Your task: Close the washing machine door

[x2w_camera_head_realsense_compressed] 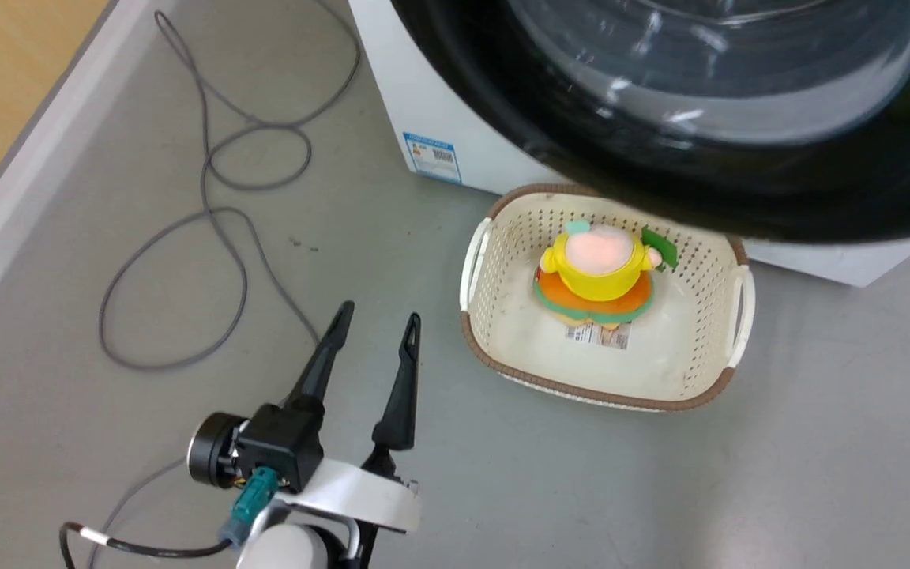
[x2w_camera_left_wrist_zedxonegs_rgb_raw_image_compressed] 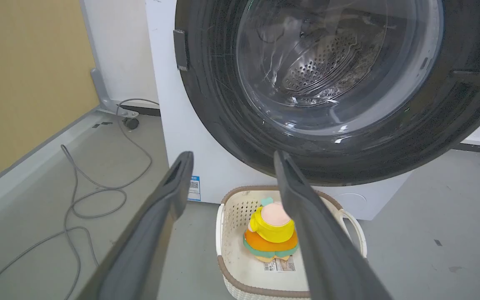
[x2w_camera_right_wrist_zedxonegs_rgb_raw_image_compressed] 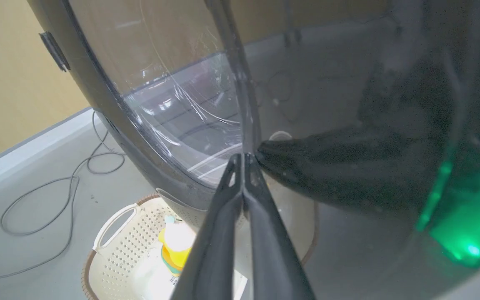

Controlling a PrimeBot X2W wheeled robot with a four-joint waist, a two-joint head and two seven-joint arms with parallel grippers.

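Finds the washing machine door [x2w_camera_head_realsense_compressed: 660, 182] swung open, up and ahead of the left claw [x2w_camera_head_realsense_compressed: 378, 314], overhanging a cream basket [x2w_camera_head_realsense_compressed: 477, 261] that holds a plush toy [x2w_camera_head_realsense_compressed: 597, 269]. Has that claw spread wide and empty above the floor [x2w_camera_head_realsense_compressed: 107, 442]. Has the right claw [x2w_camera_right_wrist_zedxonegs_rgb_raw_image_compressed: 244, 158] pinched to a point with nothing between the fingers, tips up against the door's glass beside the black rim; cannot tell for certain whether touching.

Expect a stiff, fairly heavy disc, swinging easily on its hinge, with slick curved glass likely to let a tip skid. Better to push than to grip: press on the black plastic rim near the latch tab [x2w_camera_left_wrist_zedxonegs_rgb_raw_image_compressed: 180, 50], toward the washing machine [x2w_camera_head_realsense_compressed: 423, 103] beyond the claw.
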